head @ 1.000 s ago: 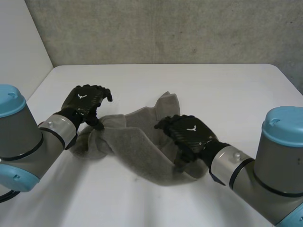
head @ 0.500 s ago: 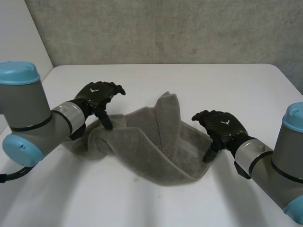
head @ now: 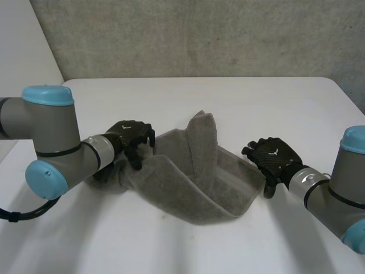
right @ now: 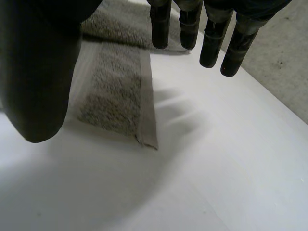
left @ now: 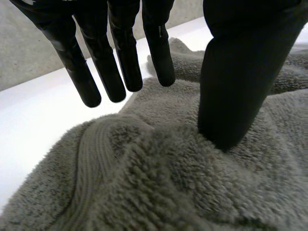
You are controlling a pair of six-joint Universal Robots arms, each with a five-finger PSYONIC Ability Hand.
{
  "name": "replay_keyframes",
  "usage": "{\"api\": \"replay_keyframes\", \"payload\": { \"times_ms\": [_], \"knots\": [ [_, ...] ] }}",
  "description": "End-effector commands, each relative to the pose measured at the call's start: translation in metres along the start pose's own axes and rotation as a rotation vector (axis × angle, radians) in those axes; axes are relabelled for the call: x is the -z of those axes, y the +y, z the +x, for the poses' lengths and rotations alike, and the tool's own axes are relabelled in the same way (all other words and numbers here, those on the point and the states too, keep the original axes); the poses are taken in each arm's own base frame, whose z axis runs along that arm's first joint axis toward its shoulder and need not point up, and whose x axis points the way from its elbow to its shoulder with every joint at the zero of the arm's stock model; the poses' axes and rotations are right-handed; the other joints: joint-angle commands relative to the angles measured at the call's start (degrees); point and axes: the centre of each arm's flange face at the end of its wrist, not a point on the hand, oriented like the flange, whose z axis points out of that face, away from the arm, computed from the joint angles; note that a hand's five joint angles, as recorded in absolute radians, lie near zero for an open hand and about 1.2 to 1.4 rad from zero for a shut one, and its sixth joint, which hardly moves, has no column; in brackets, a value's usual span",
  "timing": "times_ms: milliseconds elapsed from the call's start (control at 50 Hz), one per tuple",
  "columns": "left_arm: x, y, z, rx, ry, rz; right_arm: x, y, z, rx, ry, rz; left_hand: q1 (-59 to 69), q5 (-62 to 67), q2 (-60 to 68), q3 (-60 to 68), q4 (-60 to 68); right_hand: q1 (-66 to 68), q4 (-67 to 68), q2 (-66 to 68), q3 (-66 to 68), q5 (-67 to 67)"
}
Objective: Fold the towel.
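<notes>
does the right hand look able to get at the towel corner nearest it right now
Probably yes: the right hand hangs open beside the towel, and that corner lies flat on the table close by, nothing in between.

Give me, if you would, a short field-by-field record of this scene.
towel: grey, rumpled, partly folded over itself, lying on the white table
left hand: open, at the towel's end on the robot's left; thumb presses into the cloth, fingers straight above it
right hand: open, holding nothing, over bare table just beside the towel's opposite edge
fold state: not finished, layers uneven
</notes>
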Motion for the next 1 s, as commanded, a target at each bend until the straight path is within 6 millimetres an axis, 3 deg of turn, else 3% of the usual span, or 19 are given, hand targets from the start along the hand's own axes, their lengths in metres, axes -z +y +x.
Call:
{"api": "replay_keyframes", "payload": {
  "times_ms": [20, 260, 680, 1000],
  "knots": [
    [0.004, 0.004, 0.005, 0.0, 0.009, -0.019, -0.012, 0.004, -0.001, 0.019, -0.037, 0.015, 11.9, 12.0, 11.9, 11.9, 11.9, 3.3, 1.7, 2.5, 2.7, 3.2],
    [0.012, 0.003, 0.007, 0.001, 0.002, -0.024, -0.029, 0.009, -0.004, 0.03, -0.074, 0.025, 27.7, 27.8, 27.7, 27.8, 27.8, 15.2, 13.7, 14.4, 14.7, 15.1],
    [0.027, 0.001, 0.011, 0.003, 0.001, -0.025, -0.043, 0.011, -0.001, 0.04, -0.069, 0.041, 27.8, 27.8, 27.8, 27.8, 27.8, 26.8, 25.3, 26.1, 26.3, 26.7],
    [0.031, 0.004, 0.012, 0.007, 0.003, -0.035, -0.048, 0.003, -0.001, 0.05, -0.068, 0.063, 27.6, 27.7, 27.6, 27.6, 27.6, 26.8, 25.3, 26.1, 26.3, 26.7]
  ]
}}
